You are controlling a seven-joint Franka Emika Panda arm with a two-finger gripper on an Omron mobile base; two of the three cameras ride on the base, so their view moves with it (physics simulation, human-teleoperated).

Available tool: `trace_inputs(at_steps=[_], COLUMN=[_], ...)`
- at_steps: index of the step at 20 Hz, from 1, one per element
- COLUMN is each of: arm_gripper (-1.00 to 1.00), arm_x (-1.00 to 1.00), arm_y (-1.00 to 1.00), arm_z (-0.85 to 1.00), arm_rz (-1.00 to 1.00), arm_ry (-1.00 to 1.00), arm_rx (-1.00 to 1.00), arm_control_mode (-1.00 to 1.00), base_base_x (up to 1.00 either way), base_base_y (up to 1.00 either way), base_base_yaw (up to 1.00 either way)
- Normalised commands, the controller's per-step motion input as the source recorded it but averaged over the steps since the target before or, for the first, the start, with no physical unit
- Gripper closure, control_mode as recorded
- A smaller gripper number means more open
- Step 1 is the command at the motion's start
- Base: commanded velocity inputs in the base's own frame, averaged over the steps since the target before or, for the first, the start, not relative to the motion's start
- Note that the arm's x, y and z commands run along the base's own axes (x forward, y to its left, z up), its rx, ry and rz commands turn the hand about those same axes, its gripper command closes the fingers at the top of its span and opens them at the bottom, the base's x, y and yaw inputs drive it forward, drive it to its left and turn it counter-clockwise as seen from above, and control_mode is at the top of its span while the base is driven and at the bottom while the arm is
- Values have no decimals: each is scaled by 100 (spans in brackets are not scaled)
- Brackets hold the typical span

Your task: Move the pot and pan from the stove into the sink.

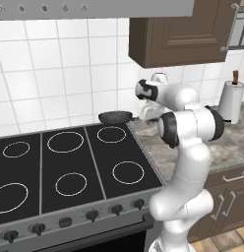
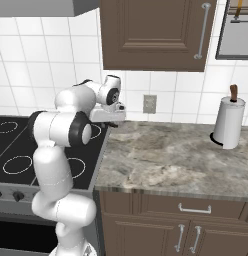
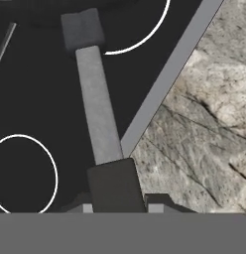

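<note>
The end effector [image 3: 115,208] is clenched on the pan's [image 1: 115,117] handle end, the pan raised above the stove's [image 1: 70,167] back right burner. With so far-out a grip (long lever), the pan could tilt, twist loose, or clip the desk [image 2: 166,155].

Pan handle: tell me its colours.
The pan handle is light grey along its shaft with dark grey ends, clearest in the hand view.
</note>
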Motion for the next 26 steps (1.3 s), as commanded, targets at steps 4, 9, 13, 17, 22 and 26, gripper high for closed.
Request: trace_inputs(at_steps=[4, 9, 13, 17, 22, 26], arm_gripper=[100, 100, 100, 100, 100, 100], arm_x=[-75, -84, -83, -77, -75, -76], arm_y=[14, 10, 6, 2, 1, 0], arm_z=[37, 35, 34, 36, 33, 33], arm_rz=[16, 18, 18, 17, 15, 12], arm_ry=[7, 1, 0, -5, -11, -17], arm_rx=[0, 0, 0, 0, 0, 0], arm_control_mode=[-100, -100, -100, -100, -100, -100], base_base_x=[0, 0, 0, 0, 0, 0], base_base_y=[0, 0, 0, 0, 0, 0], base_base_yaw=[0, 0, 0, 0, 0, 0])
